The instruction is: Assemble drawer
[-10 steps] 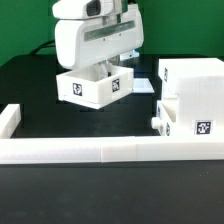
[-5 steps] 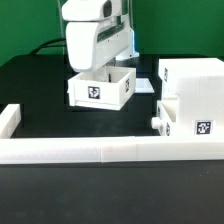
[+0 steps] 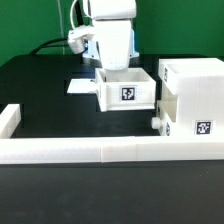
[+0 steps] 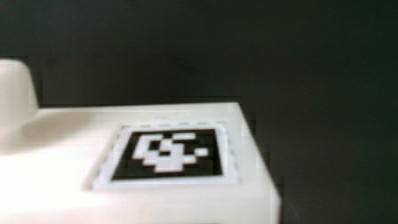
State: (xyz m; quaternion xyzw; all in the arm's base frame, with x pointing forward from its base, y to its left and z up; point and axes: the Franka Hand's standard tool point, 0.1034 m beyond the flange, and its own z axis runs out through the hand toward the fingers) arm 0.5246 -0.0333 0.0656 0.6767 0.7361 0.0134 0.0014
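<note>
1. Drawer parts are recorded behind the low white wall [image 3: 80,150] that runs across the foreground on the black table [image 3: 40,100].
2. Just behind the wall, at the exterior view's right, the housing [image 3: 192,95] is seen, with a knobbed tray [image 3: 185,120] already seated low in it.
3. A second tray [image 3: 127,88] is carried by the gripper [image 3: 113,62], just beside the housing's open face; the fingers are hidden by the arm, so a pinch on its rear wall is judged, not seen.
4. It is advised that the tray be kept level, squared to the upper opening and fed in slowly, so that jamming is avoided.
5. In the wrist view only a tagged white face [image 4: 169,155] is shown.
6. A flat white sheet [image 3: 82,85] is noted behind; beyond it the backdrop is green.
</note>
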